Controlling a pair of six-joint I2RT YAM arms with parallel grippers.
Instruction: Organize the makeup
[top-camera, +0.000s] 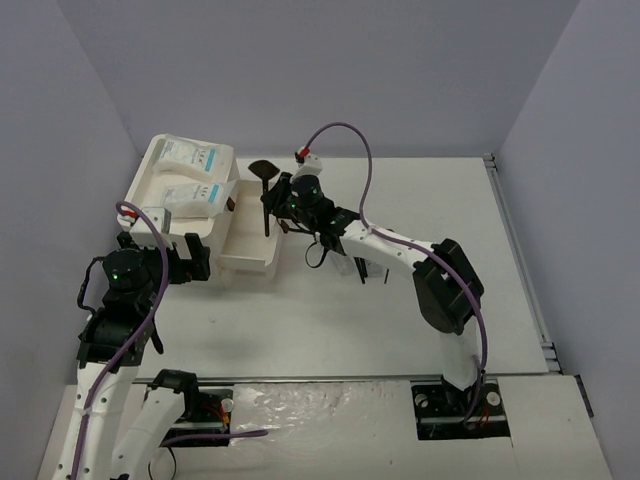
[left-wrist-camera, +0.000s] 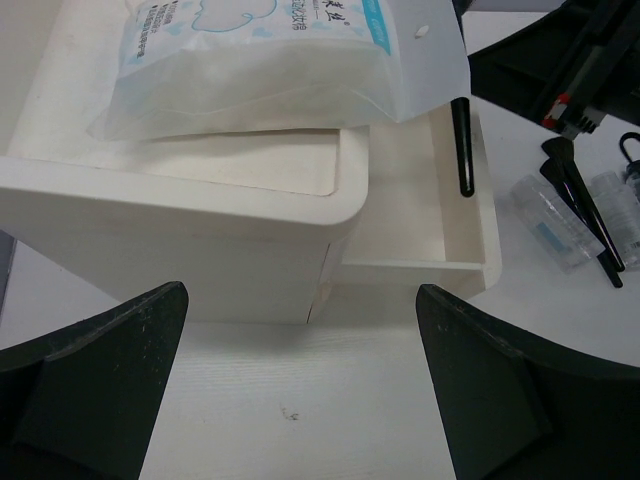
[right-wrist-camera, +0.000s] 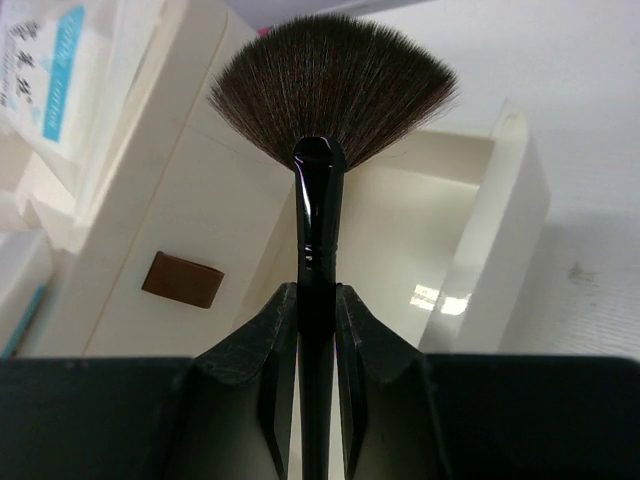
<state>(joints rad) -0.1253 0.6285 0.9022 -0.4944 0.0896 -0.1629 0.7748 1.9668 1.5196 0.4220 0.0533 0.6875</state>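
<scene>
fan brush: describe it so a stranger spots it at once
At the far left of the table, find the white box, its drawer pulled open. Over that drawer the right claw grips the fan brush. Unlike the slim brushes nearby, its dark bristles splay wide.

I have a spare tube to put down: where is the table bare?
Bare: table in front of the open drawer, between the arms, and all right of the right arm. Crowded: box top under two packets; tubes and brushes beneath the right arm.
</scene>
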